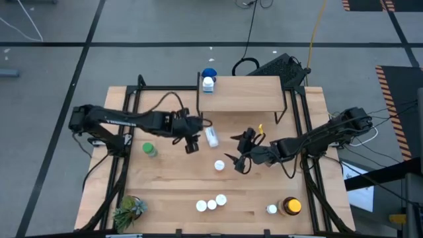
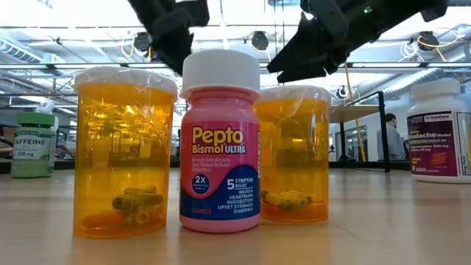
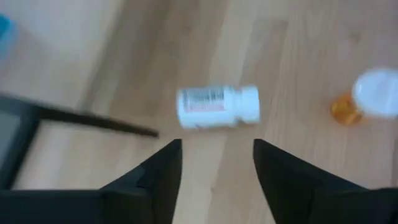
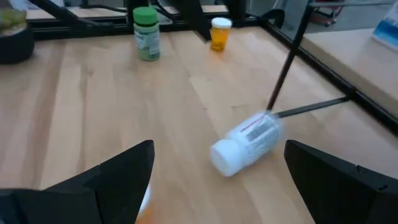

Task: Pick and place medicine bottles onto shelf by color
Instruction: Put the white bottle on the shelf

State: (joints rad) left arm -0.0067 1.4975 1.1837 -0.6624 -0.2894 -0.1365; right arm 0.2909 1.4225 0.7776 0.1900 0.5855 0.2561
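Note:
A white medicine bottle [image 1: 211,137] lies on its side on the table, just in front of the shelf [image 1: 246,93]. My left gripper [image 3: 217,163] hangs open above it, a little to its left, touching nothing. My right gripper [image 4: 217,180] is open too, to the bottle's right, its fingers pointing toward the bottle [image 4: 245,144]. An orange bottle with a white cap [image 1: 219,165] stands on the table just left of my right gripper [image 1: 239,158]. A blue-capped bottle and a white one [image 1: 208,80] stand at the shelf's far left corner.
A green-capped bottle [image 1: 149,149] stands at the left. Three bottles [image 1: 211,203] stand in a row near the front edge, two orange and one pink [image 2: 219,140]. At the front right are a white bottle [image 1: 271,209] and an amber jar [image 1: 291,206]. A plant [image 1: 129,210] sits front left.

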